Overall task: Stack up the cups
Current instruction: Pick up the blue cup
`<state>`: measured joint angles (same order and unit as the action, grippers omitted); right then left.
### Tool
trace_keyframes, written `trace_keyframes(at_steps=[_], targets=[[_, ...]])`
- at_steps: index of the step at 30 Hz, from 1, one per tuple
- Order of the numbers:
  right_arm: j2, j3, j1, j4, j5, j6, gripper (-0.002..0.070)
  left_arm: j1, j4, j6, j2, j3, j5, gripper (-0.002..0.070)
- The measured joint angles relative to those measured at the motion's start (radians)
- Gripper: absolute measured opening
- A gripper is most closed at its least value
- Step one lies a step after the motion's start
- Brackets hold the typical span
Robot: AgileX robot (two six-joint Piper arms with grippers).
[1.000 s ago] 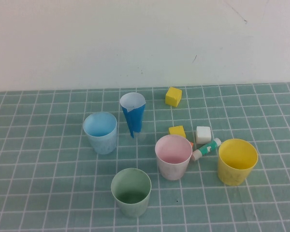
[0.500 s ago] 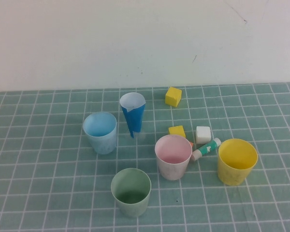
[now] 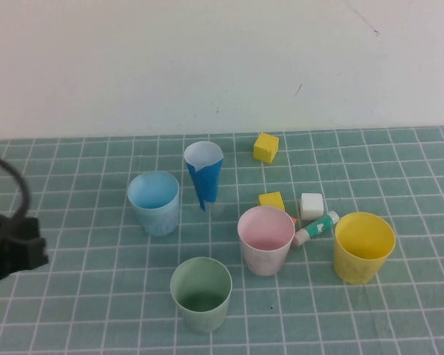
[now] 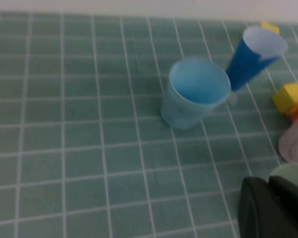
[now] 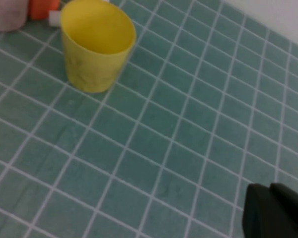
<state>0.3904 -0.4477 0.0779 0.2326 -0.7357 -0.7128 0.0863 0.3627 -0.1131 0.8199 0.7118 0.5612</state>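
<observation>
Four cups stand apart, unstacked (blue cup (image 3: 154, 202) nearest the left gripper (image 4: 268, 208), its fingers pressed together, right gripper (image 5: 275, 210) likewise near the yellow cup (image 5: 97, 44)); next, open and grasp one.

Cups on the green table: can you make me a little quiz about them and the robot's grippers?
1. How many pastel cups stand alone?
2. True or false: the pink cup is inside the yellow cup.
3. Which cup is nearest the paper cone: A green cup, B blue cup?

Key: 1. Four. 2. False. 3. B.
The left gripper, near the table's left edge, and the right gripper, seen only in its wrist view, are shut and empty.
</observation>
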Motion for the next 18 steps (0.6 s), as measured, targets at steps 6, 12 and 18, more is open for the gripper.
trace_keyframes(at_steps=[6,12,18], targets=[[0.018,0.0,0.0,0.126,-0.004,-0.057,-0.0003,0.0,0.2,-0.237,0.305,0.152,0.141,0.0001],[0.018,0.056,0.0,0.137,-0.008,-0.082,-0.0003,0.0,0.236,-0.373,0.551,0.329,0.134,0.0121],[0.018,0.079,0.0,0.164,0.003,-0.118,-0.0002,0.0,0.244,-0.437,0.772,0.531,0.134,0.0404]])
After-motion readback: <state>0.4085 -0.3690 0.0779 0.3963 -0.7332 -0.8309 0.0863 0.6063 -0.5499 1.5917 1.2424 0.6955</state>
